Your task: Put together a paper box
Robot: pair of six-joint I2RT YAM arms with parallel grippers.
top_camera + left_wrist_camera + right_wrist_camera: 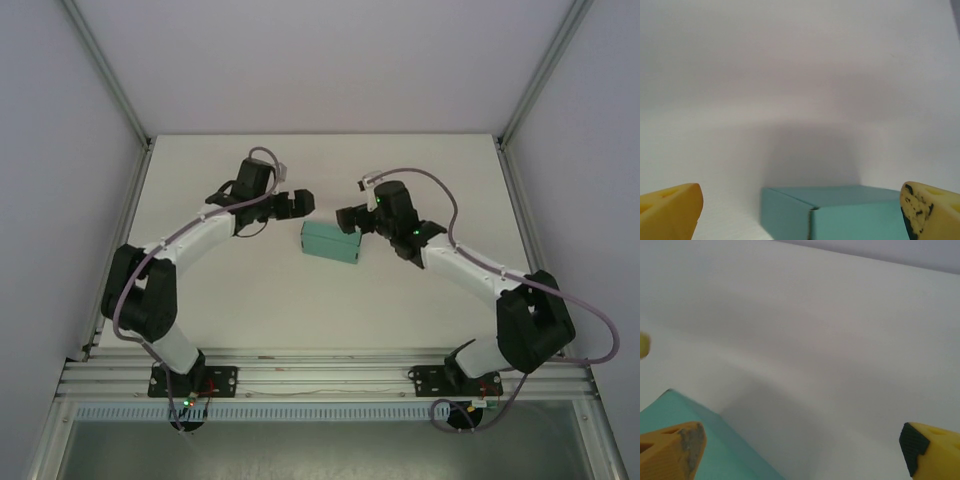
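- The left gripper [305, 203] is pictured just beyond the left end of the paper box [331, 242], with its jaws spread wide and nothing held. The box could be clipped and skidded aside if the arm is swung across low.
- The box is shown folded shut and resting free on the table [250, 300]. Any flap not fully tucked could spring open, it is judged.
- The right gripper [343, 218] is seen above the back edge of the box's right part, likewise spread wide and empty. A corner could be snagged if the gripper is drawn off carelessly.
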